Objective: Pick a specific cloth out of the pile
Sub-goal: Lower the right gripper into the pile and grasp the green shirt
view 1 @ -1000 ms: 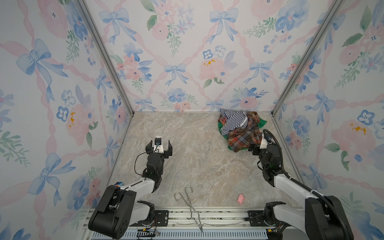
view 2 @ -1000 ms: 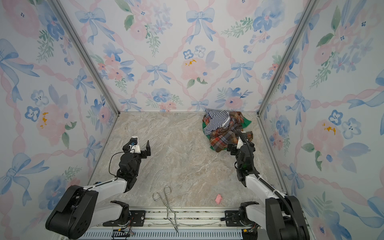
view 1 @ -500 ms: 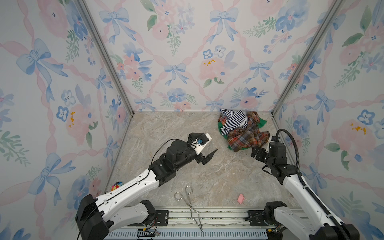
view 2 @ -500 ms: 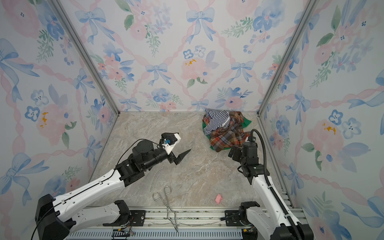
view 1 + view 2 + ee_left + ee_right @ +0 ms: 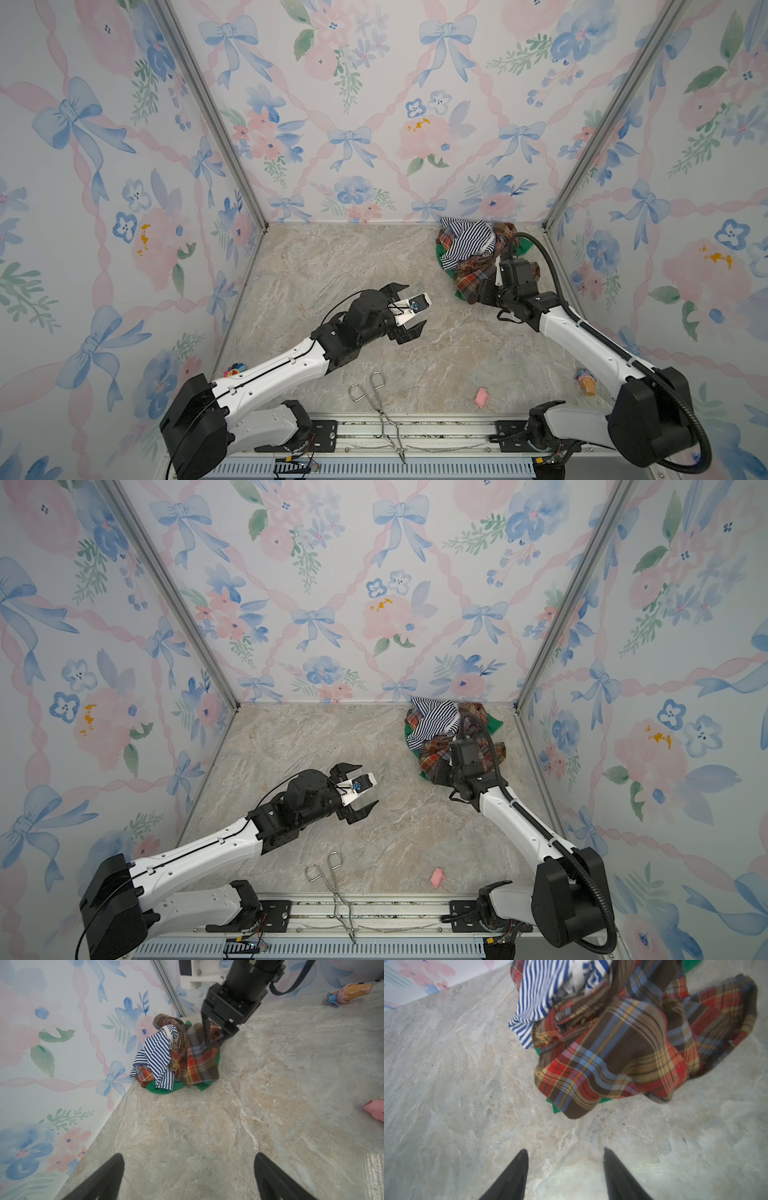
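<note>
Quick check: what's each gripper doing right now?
Left gripper: open, holding nothing, above bare tabletop.
Right gripper: fingers apart, nothing between them, beside the orange-brown plaid shirt.

The left arm (image 5: 282, 370) stretched toward the middle, its left gripper (image 5: 409, 307) raised with jaws spread wide and nothing between them. The right arm (image 5: 582, 336) reached toward the far right corner, its right gripper (image 5: 564, 1167) lowered, jaws partly apart and empty.
</note>
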Robot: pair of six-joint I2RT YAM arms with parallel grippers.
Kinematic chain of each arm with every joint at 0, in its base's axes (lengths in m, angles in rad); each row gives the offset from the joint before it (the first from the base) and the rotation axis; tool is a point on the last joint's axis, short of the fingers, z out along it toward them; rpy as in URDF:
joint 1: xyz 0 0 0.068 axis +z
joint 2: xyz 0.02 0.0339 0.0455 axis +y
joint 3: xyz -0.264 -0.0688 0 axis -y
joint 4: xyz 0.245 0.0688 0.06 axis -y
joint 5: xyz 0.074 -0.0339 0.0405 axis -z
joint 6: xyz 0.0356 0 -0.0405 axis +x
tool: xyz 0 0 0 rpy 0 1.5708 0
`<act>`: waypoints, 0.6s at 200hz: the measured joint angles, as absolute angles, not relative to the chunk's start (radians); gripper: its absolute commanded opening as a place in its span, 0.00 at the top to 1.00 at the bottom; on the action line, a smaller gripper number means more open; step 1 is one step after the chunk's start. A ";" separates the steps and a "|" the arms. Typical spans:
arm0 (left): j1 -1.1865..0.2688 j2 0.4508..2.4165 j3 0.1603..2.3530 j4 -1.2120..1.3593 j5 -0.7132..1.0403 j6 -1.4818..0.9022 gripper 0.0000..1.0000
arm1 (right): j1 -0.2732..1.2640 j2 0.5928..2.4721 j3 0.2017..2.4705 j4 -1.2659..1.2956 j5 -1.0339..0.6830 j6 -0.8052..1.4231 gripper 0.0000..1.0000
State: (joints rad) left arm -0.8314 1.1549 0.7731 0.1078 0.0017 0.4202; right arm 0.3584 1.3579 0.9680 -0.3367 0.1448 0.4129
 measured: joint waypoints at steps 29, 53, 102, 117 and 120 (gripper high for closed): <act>-0.787 1.139 0.778 0.109 -0.003 0.389 0.02 | 0.479 1.531 1.093 -0.374 0.284 0.375 0.51; -0.730 1.109 0.786 0.100 0.017 0.340 0.02 | 0.547 1.661 1.145 -0.409 0.348 0.361 0.53; -0.636 1.104 0.821 0.099 0.104 0.259 0.02 | 0.590 1.887 1.267 -0.453 0.429 0.334 0.64; -0.628 1.104 0.821 0.099 0.120 0.245 0.02 | 0.591 1.925 1.299 -0.463 0.451 0.331 0.65; -0.626 1.104 0.821 0.099 0.124 0.241 0.02 | 0.591 1.935 1.307 -0.465 0.455 0.331 0.65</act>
